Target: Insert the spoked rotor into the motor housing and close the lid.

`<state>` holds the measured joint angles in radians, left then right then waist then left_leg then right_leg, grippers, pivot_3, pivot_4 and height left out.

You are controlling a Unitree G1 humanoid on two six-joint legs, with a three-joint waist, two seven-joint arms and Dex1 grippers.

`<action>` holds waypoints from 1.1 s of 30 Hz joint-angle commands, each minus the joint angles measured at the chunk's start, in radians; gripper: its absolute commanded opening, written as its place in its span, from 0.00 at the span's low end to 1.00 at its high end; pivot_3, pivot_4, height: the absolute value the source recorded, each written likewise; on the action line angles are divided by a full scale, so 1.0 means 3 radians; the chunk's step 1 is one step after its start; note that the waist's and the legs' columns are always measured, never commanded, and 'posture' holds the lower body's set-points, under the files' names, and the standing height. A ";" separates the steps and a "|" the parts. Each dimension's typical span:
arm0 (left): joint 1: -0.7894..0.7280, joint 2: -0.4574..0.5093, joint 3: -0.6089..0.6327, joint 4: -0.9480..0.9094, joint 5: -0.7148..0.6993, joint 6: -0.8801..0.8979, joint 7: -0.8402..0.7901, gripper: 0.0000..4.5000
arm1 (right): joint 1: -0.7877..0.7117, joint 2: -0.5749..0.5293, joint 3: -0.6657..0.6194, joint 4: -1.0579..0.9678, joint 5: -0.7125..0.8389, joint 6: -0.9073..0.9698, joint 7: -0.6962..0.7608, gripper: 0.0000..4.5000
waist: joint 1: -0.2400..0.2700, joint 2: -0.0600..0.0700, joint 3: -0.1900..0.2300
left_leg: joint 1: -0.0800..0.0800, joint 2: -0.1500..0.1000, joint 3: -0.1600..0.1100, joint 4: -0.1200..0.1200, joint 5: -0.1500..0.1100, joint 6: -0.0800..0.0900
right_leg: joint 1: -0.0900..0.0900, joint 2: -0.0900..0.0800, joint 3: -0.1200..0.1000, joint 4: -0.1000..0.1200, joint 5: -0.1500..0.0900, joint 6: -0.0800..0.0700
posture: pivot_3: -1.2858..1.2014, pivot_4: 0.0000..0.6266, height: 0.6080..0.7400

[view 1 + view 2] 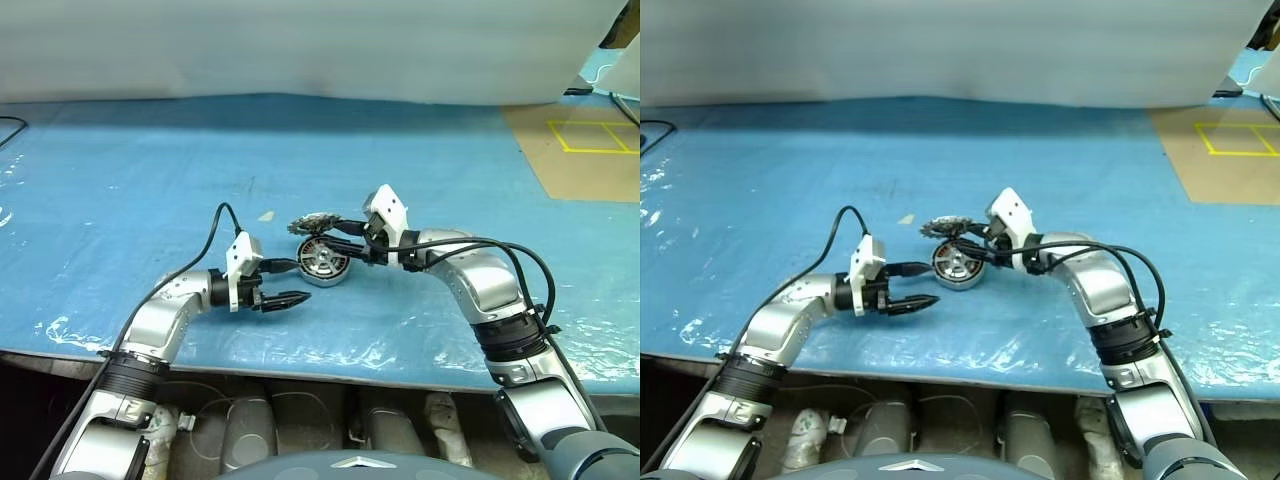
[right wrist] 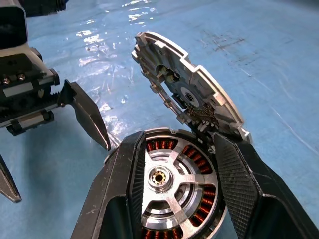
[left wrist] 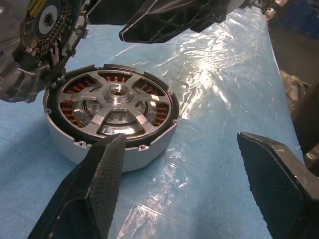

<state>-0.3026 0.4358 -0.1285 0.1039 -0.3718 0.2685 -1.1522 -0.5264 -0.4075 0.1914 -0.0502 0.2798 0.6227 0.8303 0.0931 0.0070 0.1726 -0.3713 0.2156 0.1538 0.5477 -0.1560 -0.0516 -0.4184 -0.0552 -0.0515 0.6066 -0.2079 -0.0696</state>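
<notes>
On a blue plastic-covered table [image 1: 150,180], the spoked rotor [image 3: 113,103] is sitting inside the motor housing [image 1: 323,262]. The lid [image 2: 189,89] is leaning tilted against its rim, between the right gripper [image 2: 177,164]'s parted, empty fingers; the left gripper [image 1: 290,283] is standing released nearby. The rigid, smooth metal lid probably wants an edge grip. No readable markings.

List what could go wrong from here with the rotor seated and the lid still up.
1. The lid stands tilted on edge at the rim of the motor housing, resting on nothing firm; it may drop crooked or slide off.
2. The right gripper has its jaws open, straddling the spoked rotor; lowering the lid now could pinch them.
3. The left gripper, jaws open, sits beside the housing and holds nothing, so a push could shift it.
</notes>
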 commanded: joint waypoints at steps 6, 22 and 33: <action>-0.0007 0.0023 0.0053 -0.0092 -0.0053 -0.0017 -0.0005 0.83 | 0.0092 -0.0139 0.0232 -0.0222 -0.0110 -0.0206 0.0182 0.29 | 0.0001 0.0000 0.0000 | 0.0000 0.0000 0.0000 0.0000 0.0001 -0.0001 | 0.0000 0.0000 0.0000 0.0000 0.0000 0.0000 | 0.52 0.24 1.00; -0.0060 0.0082 0.0313 0.0014 -0.0163 0.0020 0.0068 0.83 | -0.0039 0.0209 0.0282 0.0652 -0.0309 -0.0357 -0.0001 0.01 | -0.0006 0.0000 0.0000 | -0.0001 0.0000 0.0000 -0.0001 0.0001 -0.0001 | -0.0001 0.0000 0.0001 0.0000 0.0000 -0.0001 | 0.52 0.24 1.00; -0.0615 0.0152 0.0753 0.0399 -0.0434 0.0248 0.0181 0.83 | 0.0066 0.0194 0.0193 0.0684 -0.0275 -0.0480 0.0074 0.01 | 0.0001 -0.0007 -0.0004 | 0.0058 -0.0003 -0.0001 -0.0001 -0.0002 0.0002 | 0.0056 -0.0003 0.0001 -0.0001 -0.0016 0.0026 | 0.52 0.24 1.00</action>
<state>-0.4568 0.4723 0.0595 0.2074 -0.4707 0.3348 -1.1030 -0.5247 -0.3478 0.2647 0.1744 0.1736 0.4364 0.8415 0.0933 0.0049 0.1714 -0.3539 0.2145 0.1536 0.5472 -0.1565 -0.0511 -0.4017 -0.0563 -0.0513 0.6063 -0.2126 -0.0617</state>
